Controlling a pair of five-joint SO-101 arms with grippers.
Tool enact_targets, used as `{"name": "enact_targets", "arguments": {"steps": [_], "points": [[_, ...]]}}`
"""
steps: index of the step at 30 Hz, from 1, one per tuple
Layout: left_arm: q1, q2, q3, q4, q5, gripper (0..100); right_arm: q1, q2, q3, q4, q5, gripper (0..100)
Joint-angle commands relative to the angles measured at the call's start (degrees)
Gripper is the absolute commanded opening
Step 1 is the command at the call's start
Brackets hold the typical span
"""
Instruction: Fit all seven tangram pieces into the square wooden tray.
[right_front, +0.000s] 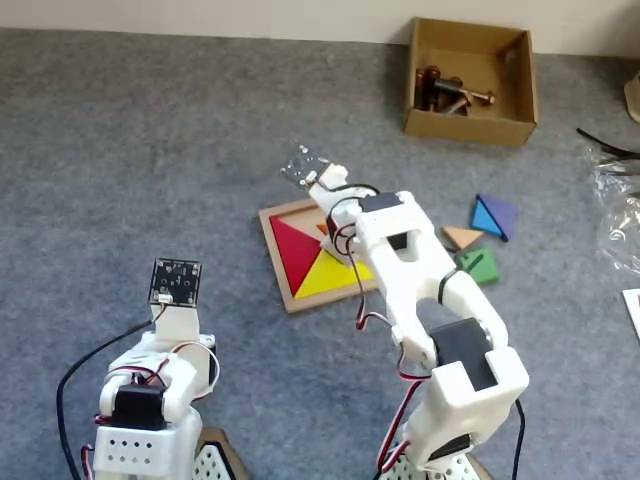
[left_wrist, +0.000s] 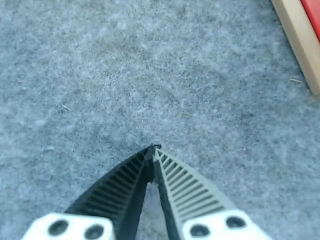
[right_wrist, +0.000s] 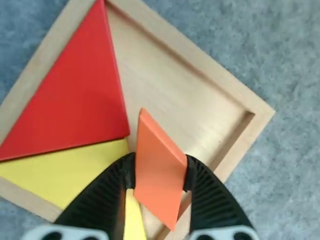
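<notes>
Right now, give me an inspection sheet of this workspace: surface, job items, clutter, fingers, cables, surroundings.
Surface: grey carpet.
Job's things: wooden tray holds red triangle and yellow triangle; blue triangle, purple piece, tan triangle and green square lie loose beside it.
Clutter: cardboard box with metal parts; plastic bag at the edge.
Grippers: right gripper fingers shut on orange piece over the tray; left gripper fingers shut, over carpet.
Cables: black cable beside the left arm's base; wires along the right arm.
Surroundings: pale wall behind the carpet.
</notes>
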Motion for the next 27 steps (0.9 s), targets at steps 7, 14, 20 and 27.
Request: {"name": "enact_targets", "arguments": {"steps": [7,14,20,27], "points": [[0.92,-0.40,1.10,-0.18,0.35,1,1.19,-0.92,-0.40,1.36,0.00,2.9],[0.92,-0.40,1.10,-0.18,0.35,1,0.84,-0.92,-0.92,1.36,0.53,3.0],[0.92,-0.40,1.10,-0.18,0.35,1,-0.92,-0.92,-0.92,1.36,7.30,3.0],[0.92,-0.40,1.10,-0.18,0.35,1,-1.10,-0.92,-1.01,1.27,11.87,3.0]]}}
